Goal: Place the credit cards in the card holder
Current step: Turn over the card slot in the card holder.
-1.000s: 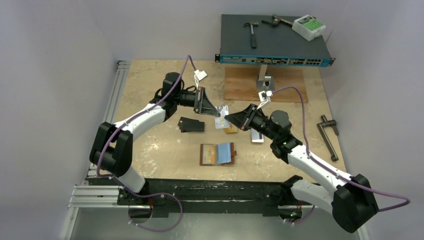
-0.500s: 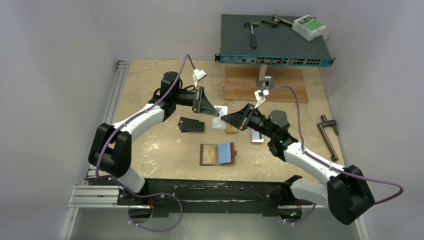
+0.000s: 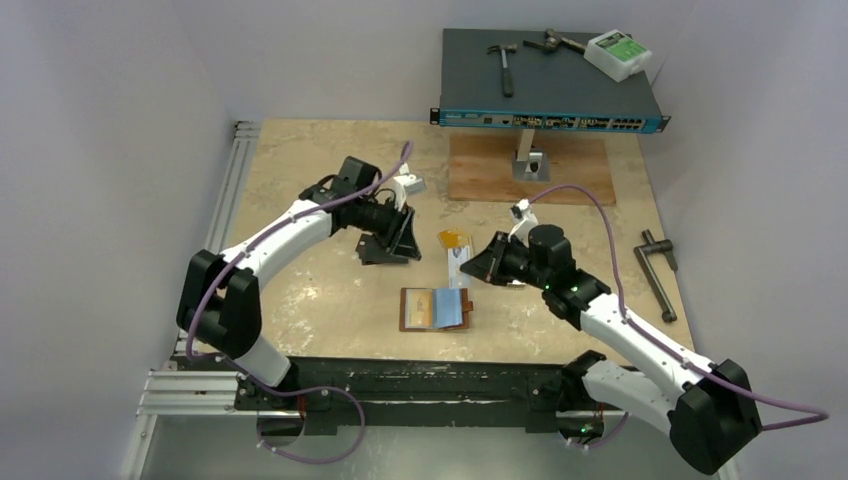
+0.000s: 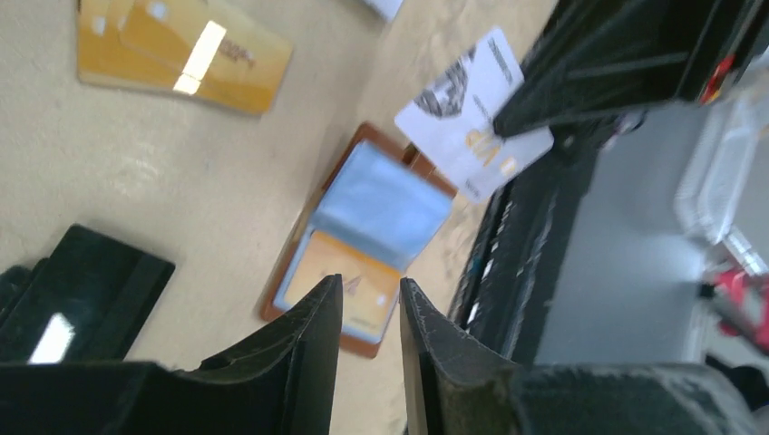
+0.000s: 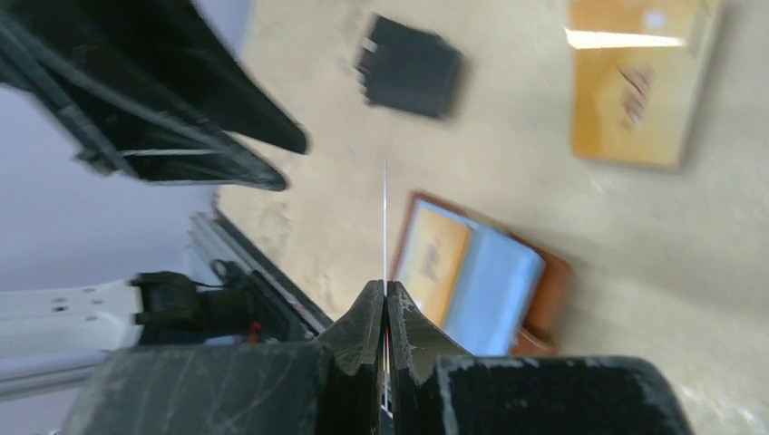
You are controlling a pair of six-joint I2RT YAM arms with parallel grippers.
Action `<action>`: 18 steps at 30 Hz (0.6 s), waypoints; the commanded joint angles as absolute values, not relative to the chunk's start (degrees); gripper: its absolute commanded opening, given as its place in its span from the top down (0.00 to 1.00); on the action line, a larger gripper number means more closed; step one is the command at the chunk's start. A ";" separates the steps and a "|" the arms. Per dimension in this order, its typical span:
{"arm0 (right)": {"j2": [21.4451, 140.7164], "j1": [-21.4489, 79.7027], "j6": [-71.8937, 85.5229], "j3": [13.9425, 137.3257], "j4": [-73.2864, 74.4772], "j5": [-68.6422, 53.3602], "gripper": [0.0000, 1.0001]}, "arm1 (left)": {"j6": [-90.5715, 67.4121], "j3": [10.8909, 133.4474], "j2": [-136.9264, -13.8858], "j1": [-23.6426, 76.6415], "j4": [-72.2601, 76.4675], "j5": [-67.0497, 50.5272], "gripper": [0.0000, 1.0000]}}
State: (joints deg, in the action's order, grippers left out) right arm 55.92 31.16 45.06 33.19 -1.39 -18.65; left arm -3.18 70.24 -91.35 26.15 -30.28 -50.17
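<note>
The brown card holder (image 3: 435, 308) lies open on the table with a gold card in its left pocket and a light blue right half. My right gripper (image 3: 474, 265) hangs just above and behind it, shut on a silvery white credit card (image 3: 457, 262), which the right wrist view shows edge-on (image 5: 384, 213). My left gripper (image 3: 406, 245) is open and empty over a stack of black cards (image 3: 378, 250). In the left wrist view its gripper (image 4: 372, 290) points at the card holder (image 4: 381, 204), with the white card (image 4: 472, 113) above. Gold cards (image 3: 455, 238) lie behind the holder.
A blue-fronted network switch (image 3: 550, 75) on a stand carries a hammer (image 3: 503, 60) and a white box (image 3: 617, 52) at the back. A wooden board (image 3: 575, 170) lies under it. A black T-handle tool (image 3: 655, 270) lies at the right edge.
Both grippers held the white card together behind the holder. The left gripper opened and pulled back left over the black cards; the right gripper carried the card nearer, toward the holder.
</note>
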 commanded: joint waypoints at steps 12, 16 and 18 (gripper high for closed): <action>56.73 32.87 42.67 26.00 6.55 -12.89 1.00 | 22.94 60.85 -89.76 38.94 -31.70 -31.61 0.73; 57.04 32.88 42.53 25.57 5.85 -12.57 1.00 | 20.80 59.65 -89.72 39.68 -29.69 -31.73 0.73; 57.31 32.87 42.77 25.08 5.09 -12.48 1.00 | 18.64 57.83 -89.12 40.00 -26.72 -31.79 0.74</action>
